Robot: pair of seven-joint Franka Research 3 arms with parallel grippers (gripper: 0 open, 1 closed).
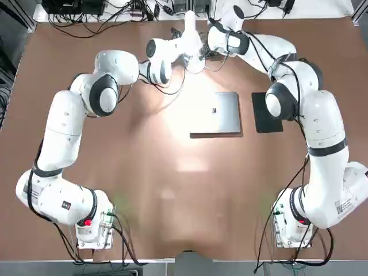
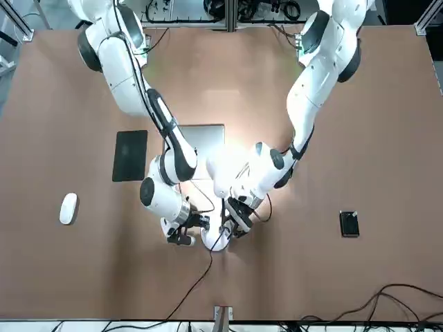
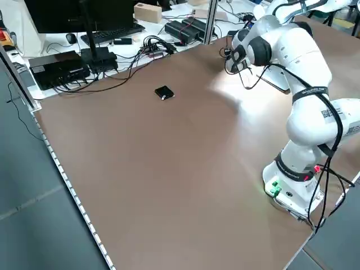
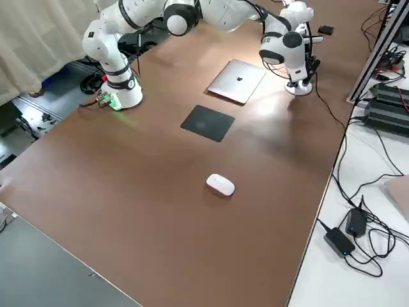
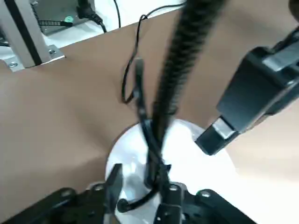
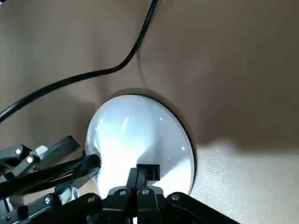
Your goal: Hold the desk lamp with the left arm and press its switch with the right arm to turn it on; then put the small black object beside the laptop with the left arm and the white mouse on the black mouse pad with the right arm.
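While both grippers crowded the desk lamp at the far edge of the table, I judged we were in step 1: hold and switch on. My left gripper had its fingers drawn close about the lamp's thin neck just above the disc base, gripping or very nearly so. My right gripper sat just beside it on the other side of the base, fingers fully shut, tips pressed down toward the rim of the disc where I took the switch to be. Bright light pooled on the table around both grippers, so I judged the lamp already lit.

Next, I reckoned, both grippers had to let go and lift clear of the black cord without tipping the lamp.

Farther from the right gripper, back toward the arms' bases, lay the laptop, then the black mouse pad just beyond its side. The white mouse lay well apart on the right gripper's outer side; the small black object lay well apart on the left gripper's outer side. I saw 0 containers anywhere on the table.
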